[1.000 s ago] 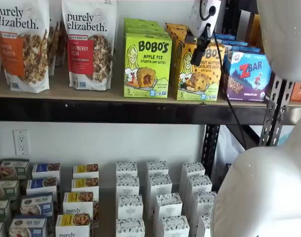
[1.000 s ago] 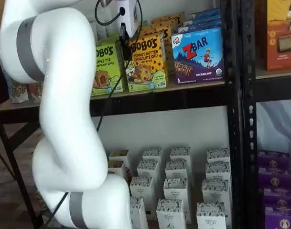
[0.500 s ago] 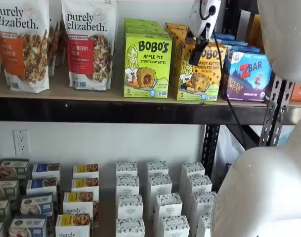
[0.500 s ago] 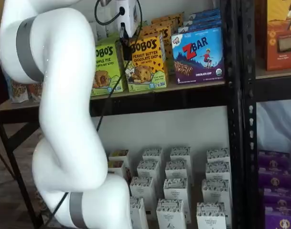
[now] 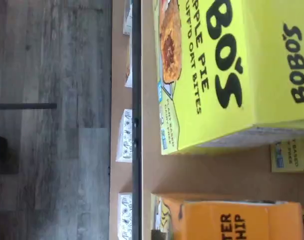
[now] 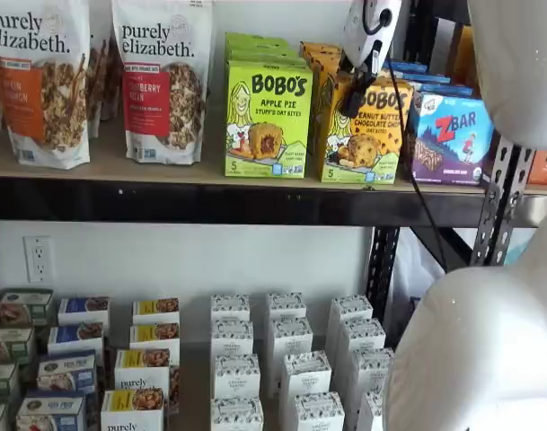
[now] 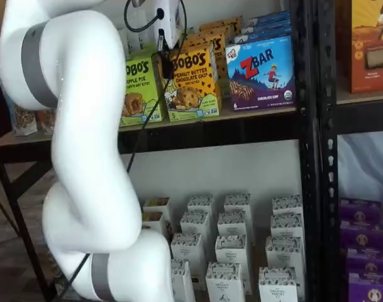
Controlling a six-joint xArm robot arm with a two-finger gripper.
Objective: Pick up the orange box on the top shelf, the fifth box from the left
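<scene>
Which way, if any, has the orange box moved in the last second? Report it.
No. In both shelf views the orange box stands where it did, at the top shelf's front rail, beside the Zbar box.

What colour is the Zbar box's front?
Blue shading to purple, with red lettering; the Zbar box shows best in a shelf view.

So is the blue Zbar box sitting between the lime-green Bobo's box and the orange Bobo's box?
No, the blue Zbar box stands to the right of the orange Bobo's box, which adjoins the lime-green Bobo's box.
</scene>
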